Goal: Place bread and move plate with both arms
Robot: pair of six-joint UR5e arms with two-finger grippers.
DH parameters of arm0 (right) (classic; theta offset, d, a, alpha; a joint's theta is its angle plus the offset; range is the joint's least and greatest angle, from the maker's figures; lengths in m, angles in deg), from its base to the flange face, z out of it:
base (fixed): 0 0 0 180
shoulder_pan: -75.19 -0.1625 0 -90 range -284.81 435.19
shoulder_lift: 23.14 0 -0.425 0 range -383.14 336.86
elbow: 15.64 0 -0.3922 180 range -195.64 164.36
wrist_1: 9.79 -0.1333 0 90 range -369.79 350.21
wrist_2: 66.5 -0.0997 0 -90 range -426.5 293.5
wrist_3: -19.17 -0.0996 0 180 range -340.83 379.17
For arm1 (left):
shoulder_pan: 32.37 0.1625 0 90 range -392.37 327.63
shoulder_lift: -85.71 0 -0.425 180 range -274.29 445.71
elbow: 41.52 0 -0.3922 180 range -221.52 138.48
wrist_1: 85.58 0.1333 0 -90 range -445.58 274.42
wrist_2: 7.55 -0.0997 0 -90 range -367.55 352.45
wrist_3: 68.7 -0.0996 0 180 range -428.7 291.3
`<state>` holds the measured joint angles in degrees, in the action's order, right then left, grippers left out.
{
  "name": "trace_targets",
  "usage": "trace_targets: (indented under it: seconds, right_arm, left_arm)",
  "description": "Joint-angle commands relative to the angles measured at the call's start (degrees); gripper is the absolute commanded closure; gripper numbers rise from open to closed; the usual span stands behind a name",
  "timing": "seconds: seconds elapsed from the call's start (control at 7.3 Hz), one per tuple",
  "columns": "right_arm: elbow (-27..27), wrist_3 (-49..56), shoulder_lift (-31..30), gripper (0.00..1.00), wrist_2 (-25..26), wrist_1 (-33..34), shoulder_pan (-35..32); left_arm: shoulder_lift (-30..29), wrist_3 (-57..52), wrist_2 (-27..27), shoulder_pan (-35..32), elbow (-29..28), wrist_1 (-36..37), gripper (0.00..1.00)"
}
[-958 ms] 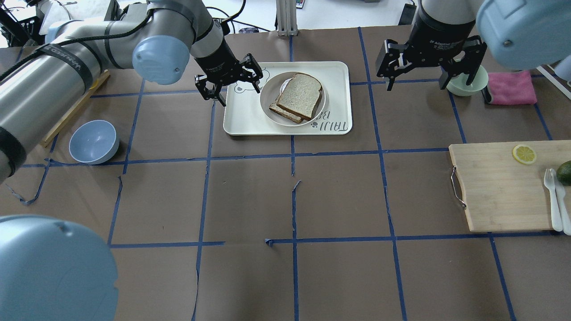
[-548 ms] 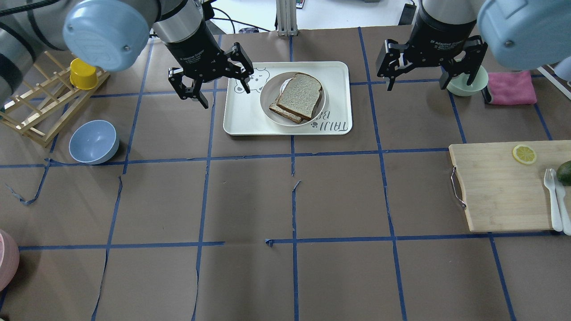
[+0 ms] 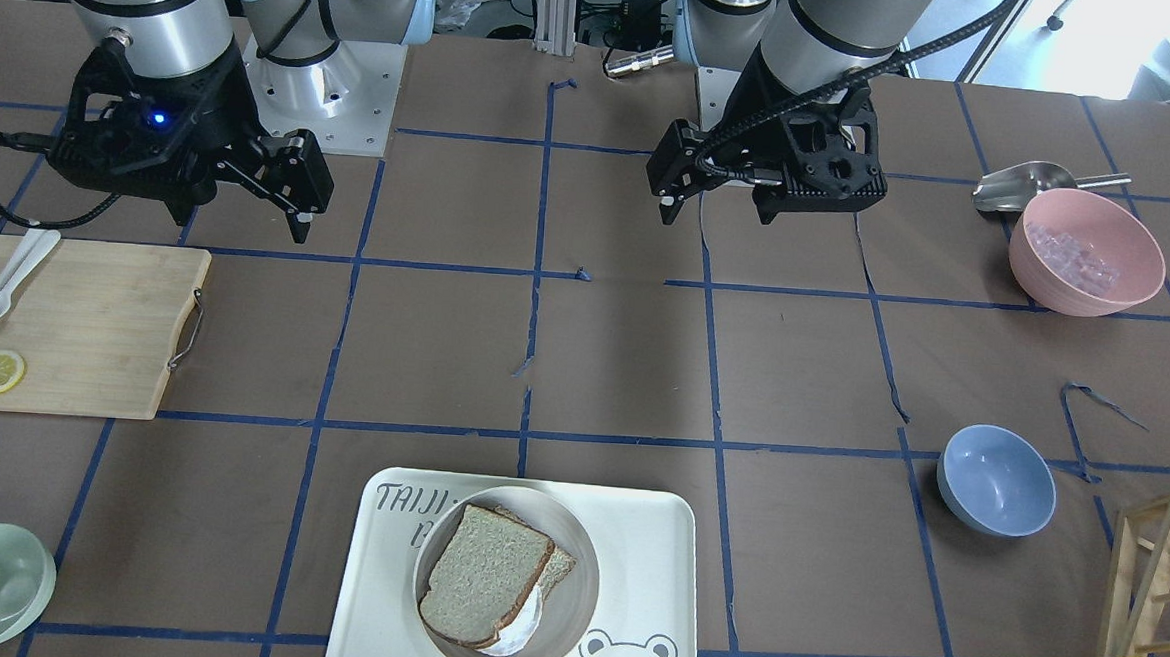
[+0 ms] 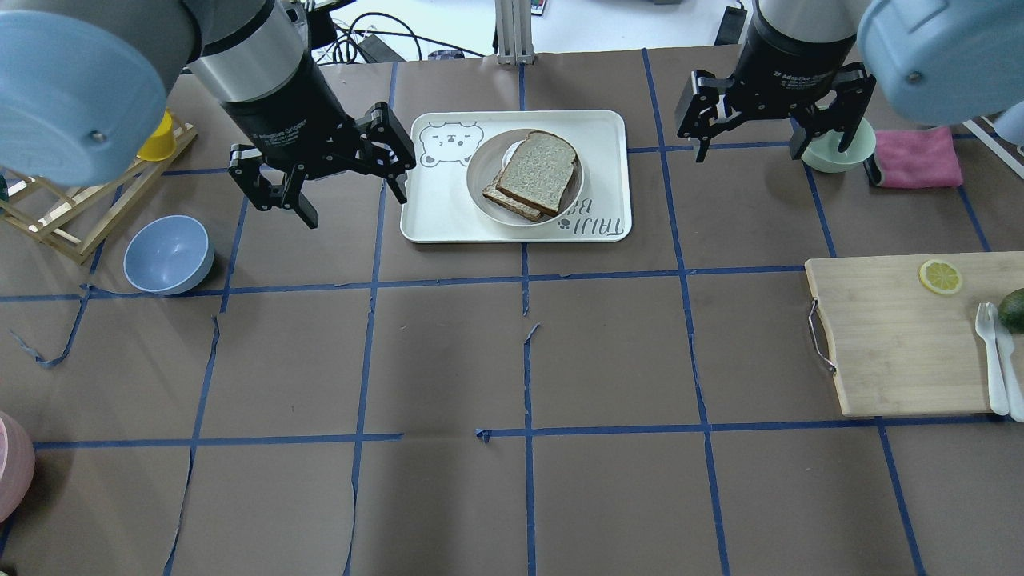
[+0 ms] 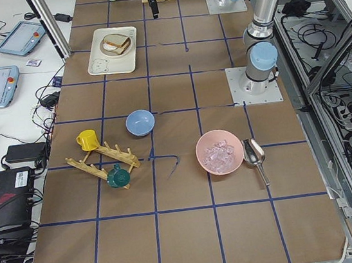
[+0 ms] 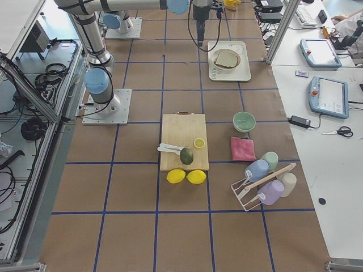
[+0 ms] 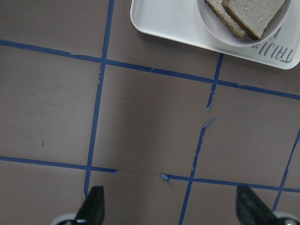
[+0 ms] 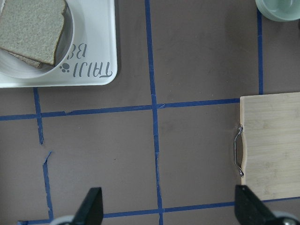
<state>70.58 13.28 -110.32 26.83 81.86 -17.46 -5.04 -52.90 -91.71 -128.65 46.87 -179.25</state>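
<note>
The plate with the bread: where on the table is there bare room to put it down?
The biggest bare patch is the brown middle of the table, between the blue bowl and the cutting board, on the robot's side of the tray holding the plate. It is crowded around the green bowl and pink cloth, and by the wooden rack.

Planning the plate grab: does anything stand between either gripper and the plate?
Nothing visible does. Only the tray's own low rim lies between the plate and the left gripper or the right gripper.
</note>
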Motion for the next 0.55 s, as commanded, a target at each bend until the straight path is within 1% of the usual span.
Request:
trace_targets:
  seconds: [0.0,0.14,0.41]
  right_arm:
    - [0.1,0.1,0.0,0.0,0.0,0.0,-0.1]
    - [-0.2,0.0,0.1,0.0,-0.3,0.2,-0.2]
    - [-0.2,0.1,0.0,0.0,-0.3,0.0,-0.3]
  left_arm:
    - [3.3,-5.7,-8.3,0.0,2.6,0.7,0.0]
    - [4.1,-9.3,-9.1,0.1,2.5,2.0,0.0]
    - [3.3,-9.8,-9.1,1.0,2.1,7.5,0.0]
